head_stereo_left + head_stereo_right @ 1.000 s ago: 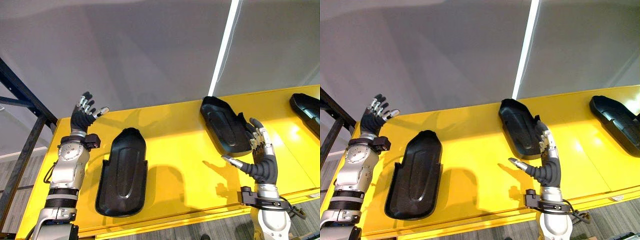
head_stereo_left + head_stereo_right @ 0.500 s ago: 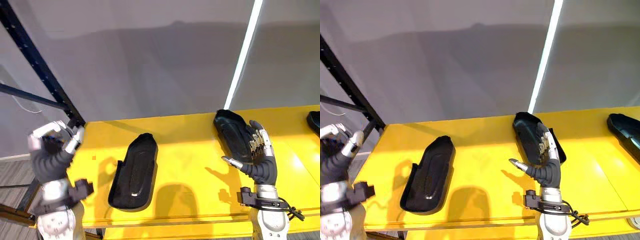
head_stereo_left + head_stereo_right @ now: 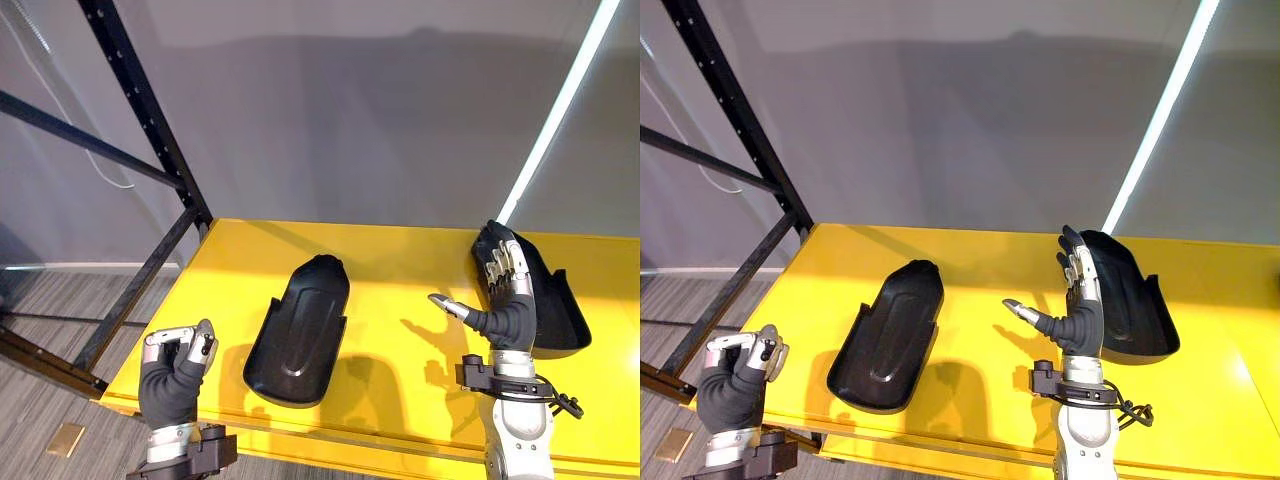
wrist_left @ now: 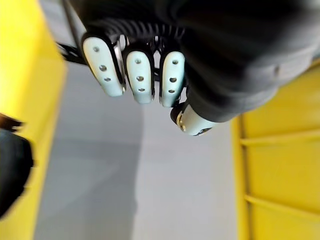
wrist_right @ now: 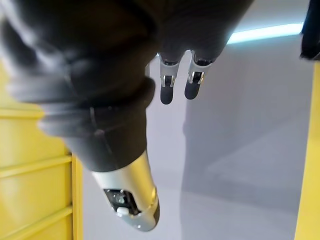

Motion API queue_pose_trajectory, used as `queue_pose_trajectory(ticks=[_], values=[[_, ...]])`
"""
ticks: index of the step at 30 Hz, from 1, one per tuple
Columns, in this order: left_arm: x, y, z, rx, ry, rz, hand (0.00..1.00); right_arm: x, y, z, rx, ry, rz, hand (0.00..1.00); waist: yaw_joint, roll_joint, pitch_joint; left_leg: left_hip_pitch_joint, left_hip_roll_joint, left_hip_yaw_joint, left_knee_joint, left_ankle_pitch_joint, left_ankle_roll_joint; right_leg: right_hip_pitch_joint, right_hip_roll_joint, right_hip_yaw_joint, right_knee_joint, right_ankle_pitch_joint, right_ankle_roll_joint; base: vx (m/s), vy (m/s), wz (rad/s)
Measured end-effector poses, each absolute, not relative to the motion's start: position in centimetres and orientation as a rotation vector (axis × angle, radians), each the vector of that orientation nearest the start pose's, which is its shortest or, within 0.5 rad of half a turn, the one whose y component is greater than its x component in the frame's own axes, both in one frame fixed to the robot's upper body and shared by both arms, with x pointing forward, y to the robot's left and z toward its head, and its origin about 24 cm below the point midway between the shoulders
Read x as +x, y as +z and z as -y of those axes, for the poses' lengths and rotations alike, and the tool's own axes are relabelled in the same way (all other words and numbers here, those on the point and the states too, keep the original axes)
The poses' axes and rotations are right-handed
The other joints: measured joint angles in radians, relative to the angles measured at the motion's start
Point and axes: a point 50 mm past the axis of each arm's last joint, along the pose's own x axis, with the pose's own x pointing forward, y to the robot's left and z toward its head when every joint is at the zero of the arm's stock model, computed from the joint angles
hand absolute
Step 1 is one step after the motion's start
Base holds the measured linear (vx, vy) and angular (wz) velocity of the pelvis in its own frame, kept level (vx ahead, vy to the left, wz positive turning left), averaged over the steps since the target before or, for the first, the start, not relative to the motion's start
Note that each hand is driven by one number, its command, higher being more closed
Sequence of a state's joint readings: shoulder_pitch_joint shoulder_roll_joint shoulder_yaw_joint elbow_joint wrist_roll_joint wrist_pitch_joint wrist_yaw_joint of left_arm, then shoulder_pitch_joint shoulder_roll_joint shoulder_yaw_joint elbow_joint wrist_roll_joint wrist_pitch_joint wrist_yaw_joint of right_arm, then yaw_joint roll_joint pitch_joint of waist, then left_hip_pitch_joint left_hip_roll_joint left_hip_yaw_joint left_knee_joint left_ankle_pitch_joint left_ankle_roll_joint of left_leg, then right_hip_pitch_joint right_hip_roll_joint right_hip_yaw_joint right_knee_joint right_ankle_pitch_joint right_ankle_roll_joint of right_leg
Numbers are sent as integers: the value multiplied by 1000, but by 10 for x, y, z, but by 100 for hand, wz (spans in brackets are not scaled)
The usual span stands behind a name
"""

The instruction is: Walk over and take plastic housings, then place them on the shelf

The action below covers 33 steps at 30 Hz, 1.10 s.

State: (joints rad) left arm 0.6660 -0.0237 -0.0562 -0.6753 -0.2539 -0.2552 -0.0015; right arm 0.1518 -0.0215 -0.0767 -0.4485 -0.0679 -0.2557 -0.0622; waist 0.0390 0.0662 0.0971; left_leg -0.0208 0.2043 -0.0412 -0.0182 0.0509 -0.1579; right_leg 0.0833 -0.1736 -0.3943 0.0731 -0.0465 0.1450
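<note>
A yellow shelf (image 3: 980, 265) runs across the room against a grey wall (image 3: 940, 120), with a black rack upright (image 3: 740, 125) slanting up at its left end. Two black plastic housings lie on it, well apart: the left housing (image 3: 890, 335) hollow side up, the right housing (image 3: 1135, 295) further back. The right robot hand (image 3: 1083, 318) stands upright before the right housing's left edge, fingers straight, thumb stuck out sideways; contact is unclear. The left robot hand (image 3: 735, 380) sits low by the shelf's front left corner, fingers curled on nothing
</note>
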Motion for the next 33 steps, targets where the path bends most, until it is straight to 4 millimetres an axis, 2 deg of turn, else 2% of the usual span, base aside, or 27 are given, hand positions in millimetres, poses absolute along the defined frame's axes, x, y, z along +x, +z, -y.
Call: queue_pose_trajectory(ticks=[3,11,18,22,29,33], values=[[124,88,-168,-246,144,233,100,204,134,178,-142,-178,558,0,5,-10,15,-19,-2,-32,13,0,0,-4,-2,-27,20,-17,0,0,-1,29],[122,60,-161,-245,104,105,100,203,134,183,-142,-233,563,0,26,-10,32,-45,-6,-50,26,0,0,-14,-4,-41,25,-22,-2,4,14,7],[118,36,-157,-140,121,-12,100,201,136,184,-134,-275,588,0,29,-12,43,-60,-8,-66,34,-1,0,-14,-3,-58,26,-28,-4,-16,19,6],[116,27,-157,-97,134,-50,100,200,134,186,-139,-296,587,0,29,-12,50,-62,-8,-67,34,-1,0,-15,-3,-58,26,-28,-4,0,0,0],[114,15,-145,-63,70,-96,100,201,128,190,-174,-305,564,0,27,-16,56,-68,-8,-66,34,-1,0,-22,-3,-57,26,-28,-6,0,0,0],[114,15,-143,-42,51,-91,100,201,129,190,-174,-304,569,0,26,-19,57,-79,-8,-61,31,0,0,-39,-3,-50,26,-26,-3,-1,34,-3]])
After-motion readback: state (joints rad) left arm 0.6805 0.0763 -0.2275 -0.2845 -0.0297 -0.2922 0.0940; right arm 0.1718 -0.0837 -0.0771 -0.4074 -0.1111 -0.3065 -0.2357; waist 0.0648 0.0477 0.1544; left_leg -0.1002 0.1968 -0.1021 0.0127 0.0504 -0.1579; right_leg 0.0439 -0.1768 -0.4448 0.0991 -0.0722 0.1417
